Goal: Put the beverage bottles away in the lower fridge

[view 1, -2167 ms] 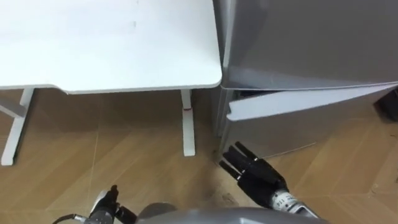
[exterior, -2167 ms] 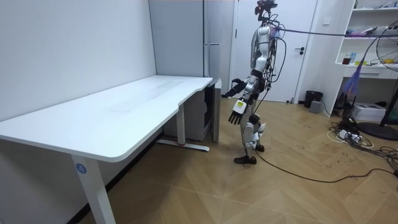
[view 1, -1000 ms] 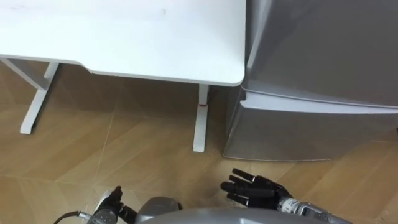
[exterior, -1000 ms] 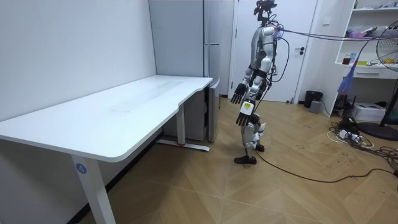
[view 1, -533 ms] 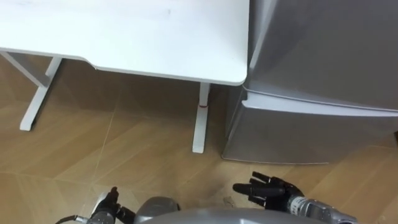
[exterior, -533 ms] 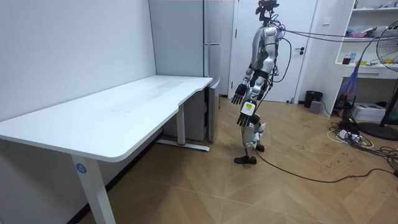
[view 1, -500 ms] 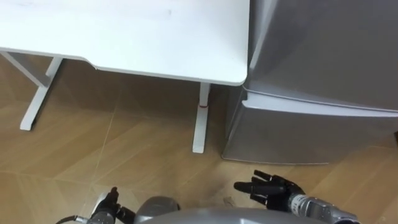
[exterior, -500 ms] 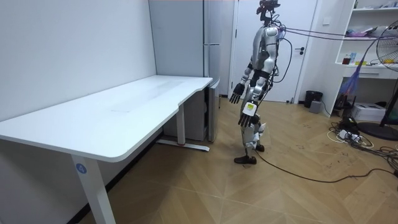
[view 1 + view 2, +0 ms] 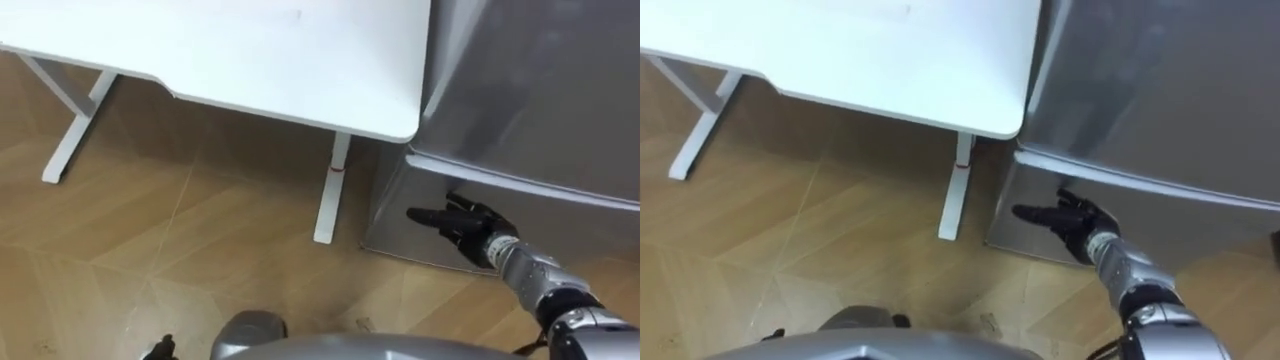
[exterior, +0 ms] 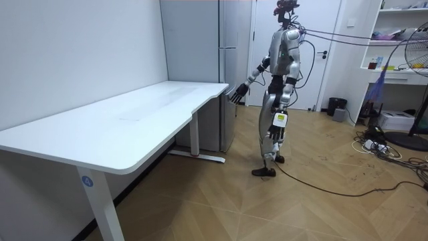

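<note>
The grey fridge (image 9: 520,90) stands on the right against the white desk. Its lower door (image 9: 570,215) is nearly shut, with the seam to the upper door just above my right hand. That hand (image 9: 465,225) is stretched forward in front of the lower door's upper left corner, fingers straight and spread, holding nothing. In the right eye view the same hand (image 9: 1070,222) is at the same spot. In the room view I stand upright facing the fridge (image 10: 227,40), right hand (image 10: 237,94) reaching toward it, left hand (image 10: 275,127) hanging relaxed by my thigh.
The white desk (image 9: 250,60) fills the upper left, its leg (image 9: 330,200) close to the fridge's left side. Wooden floor (image 9: 150,270) lies below. In the room view a fan (image 10: 418,60), shelves and floor cables (image 10: 381,150) are behind me.
The lower fridge door, ajar 2.2 s ago, is nearly shut. My right hand has moved forward to the door's upper corner. My left arm has moved back along my side.
</note>
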Robot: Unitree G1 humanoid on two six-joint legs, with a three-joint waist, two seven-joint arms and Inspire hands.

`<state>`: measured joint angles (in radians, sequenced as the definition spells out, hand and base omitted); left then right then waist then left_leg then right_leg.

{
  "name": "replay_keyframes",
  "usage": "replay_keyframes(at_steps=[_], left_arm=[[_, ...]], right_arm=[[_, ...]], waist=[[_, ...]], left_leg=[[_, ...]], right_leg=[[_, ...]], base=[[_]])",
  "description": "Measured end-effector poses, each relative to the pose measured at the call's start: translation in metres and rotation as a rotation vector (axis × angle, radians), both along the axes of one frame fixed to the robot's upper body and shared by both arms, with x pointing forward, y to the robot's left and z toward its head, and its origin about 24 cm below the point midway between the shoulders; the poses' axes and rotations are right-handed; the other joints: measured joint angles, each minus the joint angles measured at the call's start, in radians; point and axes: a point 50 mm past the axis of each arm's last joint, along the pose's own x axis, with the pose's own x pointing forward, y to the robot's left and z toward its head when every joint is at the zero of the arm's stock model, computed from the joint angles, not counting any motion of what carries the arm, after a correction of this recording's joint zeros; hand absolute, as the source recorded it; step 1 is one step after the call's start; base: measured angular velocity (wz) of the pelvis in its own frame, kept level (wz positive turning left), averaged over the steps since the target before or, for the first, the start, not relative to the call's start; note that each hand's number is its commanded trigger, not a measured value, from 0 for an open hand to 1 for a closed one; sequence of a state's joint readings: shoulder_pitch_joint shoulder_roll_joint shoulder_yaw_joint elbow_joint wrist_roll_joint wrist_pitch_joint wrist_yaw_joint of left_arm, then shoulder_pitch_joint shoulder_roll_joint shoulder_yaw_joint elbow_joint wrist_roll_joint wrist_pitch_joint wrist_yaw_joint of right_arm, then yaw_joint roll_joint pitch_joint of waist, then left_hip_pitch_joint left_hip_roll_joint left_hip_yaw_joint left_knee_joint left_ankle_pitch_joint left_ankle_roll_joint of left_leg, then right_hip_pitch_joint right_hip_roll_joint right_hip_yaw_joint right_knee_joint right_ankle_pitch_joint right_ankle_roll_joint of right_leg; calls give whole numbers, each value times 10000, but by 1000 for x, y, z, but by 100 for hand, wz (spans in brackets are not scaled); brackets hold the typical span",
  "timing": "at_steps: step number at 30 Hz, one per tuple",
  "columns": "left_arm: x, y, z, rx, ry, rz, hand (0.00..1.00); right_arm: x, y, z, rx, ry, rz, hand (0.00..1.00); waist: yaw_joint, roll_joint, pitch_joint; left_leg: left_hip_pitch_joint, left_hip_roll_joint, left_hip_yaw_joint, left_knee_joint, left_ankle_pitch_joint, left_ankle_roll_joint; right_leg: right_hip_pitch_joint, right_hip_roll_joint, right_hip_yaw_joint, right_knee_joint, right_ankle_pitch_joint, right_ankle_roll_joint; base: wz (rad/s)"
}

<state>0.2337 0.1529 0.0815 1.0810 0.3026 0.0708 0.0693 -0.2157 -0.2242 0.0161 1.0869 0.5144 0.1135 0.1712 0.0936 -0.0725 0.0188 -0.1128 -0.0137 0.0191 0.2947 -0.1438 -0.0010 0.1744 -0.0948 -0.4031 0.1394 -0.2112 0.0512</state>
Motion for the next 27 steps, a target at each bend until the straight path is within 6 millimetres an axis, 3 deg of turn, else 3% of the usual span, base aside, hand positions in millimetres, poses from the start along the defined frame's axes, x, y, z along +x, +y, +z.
replay_keyframes(at_steps=[5, 8, 14, 18, 27], left_arm=[[-3, 5, 1, -45, 228, 89, 0], [-5, 9, 2, 25, 273, 235, 0], [-11, 22, 6, 395, 400, 913, 0], [-10, 26, 8, 641, 490, 596, 0], [-9, 29, 12, 909, 654, 478, 0]], right_arm=[[17, -11, 12, -713, 486, 170, 0], [16, -25, 16, -1153, 966, -80, 0], [26, -33, 26, -1398, 1708, -376, 0], [32, -38, 32, -1530, 1904, -753, 0], [31, -40, 33, -831, 1956, -2095, 0]], waist=[[10, -75, -41], [304, -150, -28], [358, -260, 5], [403, -211, -20], [260, -19, -123]], left_leg=[[-158, -112, -152, -267, 279, 32], [-90, -242, -237, -338, 387, 114], [-237, -376, -661, -178, 461, 194], [-367, -423, -899, -201, 648, 124], [-328, -506, -1051, -395, 982, 184]], right_leg=[[-173, -75, -154, 53, -8, 5], [-182, -209, -311, 204, -43, 62], [-174, -283, -677, 476, -63, 99], [-335, -256, -849, 490, -230, 236], [-402, -335, -1038, 702, -266, 193]], base=[[11], [15], [18], [17], [8]])
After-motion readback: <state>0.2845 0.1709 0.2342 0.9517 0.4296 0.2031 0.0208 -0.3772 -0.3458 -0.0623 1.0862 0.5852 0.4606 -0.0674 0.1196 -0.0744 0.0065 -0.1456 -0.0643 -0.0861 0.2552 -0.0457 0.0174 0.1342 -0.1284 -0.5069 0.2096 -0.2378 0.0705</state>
